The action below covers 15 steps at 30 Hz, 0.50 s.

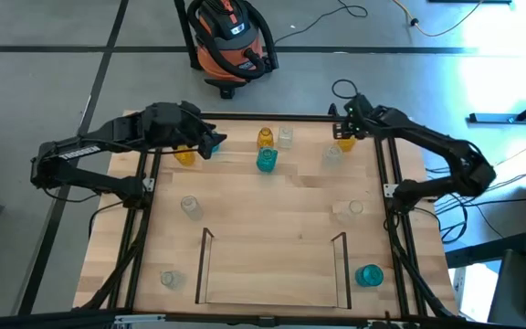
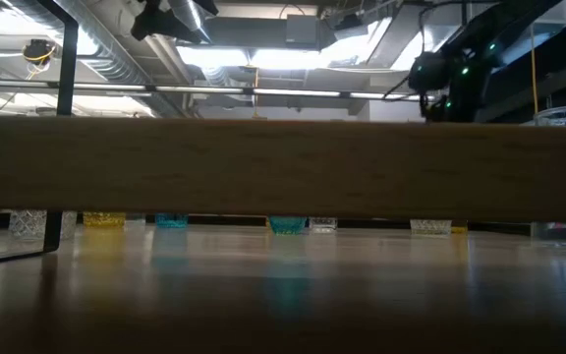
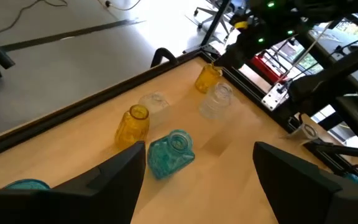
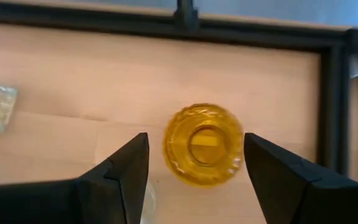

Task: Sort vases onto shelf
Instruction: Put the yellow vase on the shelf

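Note:
Small glass vases stand on their bases on the wooden table. Along the far edge are an amber vase [image 1: 185, 157], a teal one, an amber one [image 1: 265, 137], a clear one [image 1: 286, 137], a teal one [image 1: 267, 161], a clear one [image 1: 333, 153] and the far-right amber vase [image 4: 204, 144]. My right gripper [image 4: 196, 138] hovers open above that last vase [image 1: 345, 143], pointing down, one finger on either side, touching nothing. My left gripper [image 3: 207, 180] is open and raised at the far left [image 1: 214, 143], facing the second teal vase [image 3: 171, 153]. The railed shelf [image 1: 272, 302] lies at the near edge.
More vases stand apart: clear ones [image 1: 190, 206], [image 1: 354, 208], [image 1: 169, 278] and a teal one [image 1: 369, 274] right of the shelf. The black frame [image 1: 272, 118] runs just beyond the far vases. An orange vacuum [image 1: 231, 41] stands on the floor behind the table.

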Motion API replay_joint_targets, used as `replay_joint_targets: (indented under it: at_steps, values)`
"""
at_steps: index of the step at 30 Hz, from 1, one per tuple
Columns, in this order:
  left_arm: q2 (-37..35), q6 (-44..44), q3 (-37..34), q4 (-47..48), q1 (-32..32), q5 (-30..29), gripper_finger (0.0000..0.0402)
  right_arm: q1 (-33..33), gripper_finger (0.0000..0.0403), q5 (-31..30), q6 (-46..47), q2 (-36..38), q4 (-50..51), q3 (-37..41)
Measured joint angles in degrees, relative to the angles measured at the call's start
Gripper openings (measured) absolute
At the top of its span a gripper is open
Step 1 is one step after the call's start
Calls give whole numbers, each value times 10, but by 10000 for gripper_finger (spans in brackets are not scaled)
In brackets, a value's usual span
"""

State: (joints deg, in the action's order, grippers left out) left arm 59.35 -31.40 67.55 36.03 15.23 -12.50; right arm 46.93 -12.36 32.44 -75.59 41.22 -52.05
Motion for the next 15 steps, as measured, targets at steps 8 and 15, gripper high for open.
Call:
replay_joint_targets:
  at_steps: [8,15]
  values:
    - [0,-15,0,0,-11,0,289,0,223,-9,2,-58,-15,-1]
    - [0,-15,0,6,-17,-1,289,0,223,-1,5,-60,-4,0]
